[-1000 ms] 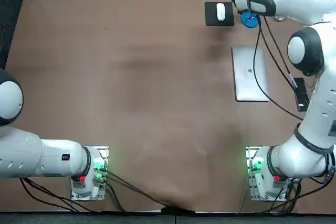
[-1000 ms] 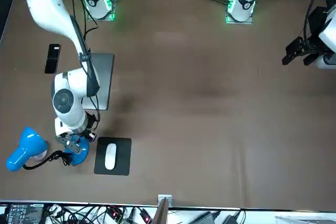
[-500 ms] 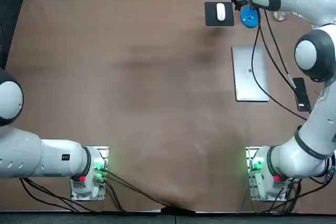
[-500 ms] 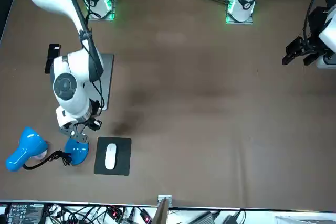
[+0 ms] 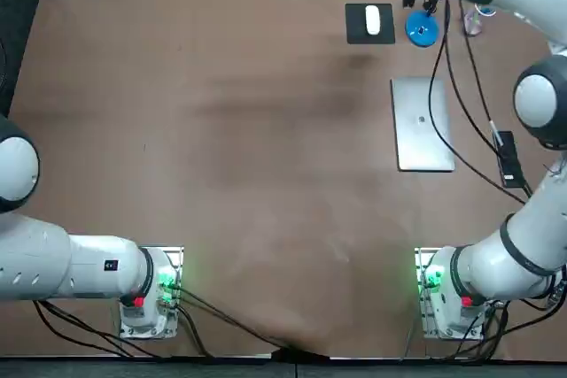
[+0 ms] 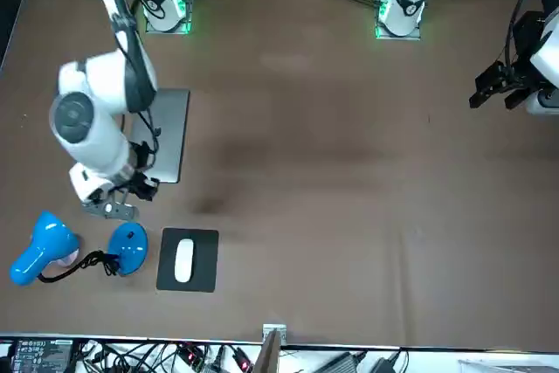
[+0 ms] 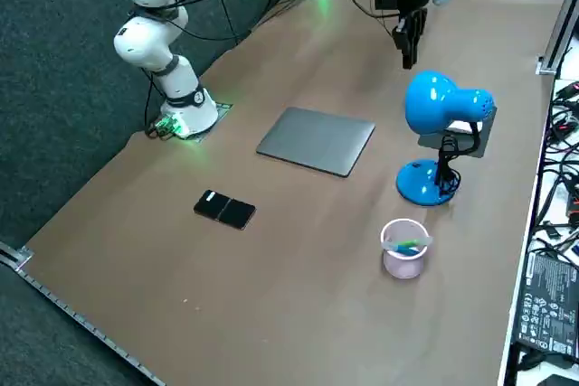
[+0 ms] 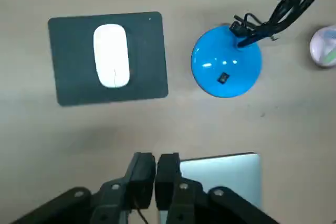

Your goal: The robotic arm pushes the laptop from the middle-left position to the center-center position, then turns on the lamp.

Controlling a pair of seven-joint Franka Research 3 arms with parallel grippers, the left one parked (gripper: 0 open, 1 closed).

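Right wrist view: your right gripper [image 8: 156,157] hangs near the blue round-based desk lamp [image 8: 210,74]. Its jaws are pinched together, empty.

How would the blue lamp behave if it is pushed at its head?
Probably tippy: the lamp carries a big head on a thin neck over a small round base. Pushed low, it may slide on the flat table. The right gripper, shut, hovers nearby.

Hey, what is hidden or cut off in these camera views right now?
Phone: front view, behind the right arm.
Lamp head: top view, mostly under the arm.
Mouse: side view, behind the lamp head.
Cup: wrist view, cut by the edge.
Right pincer, shut, hovers near the lamp base.
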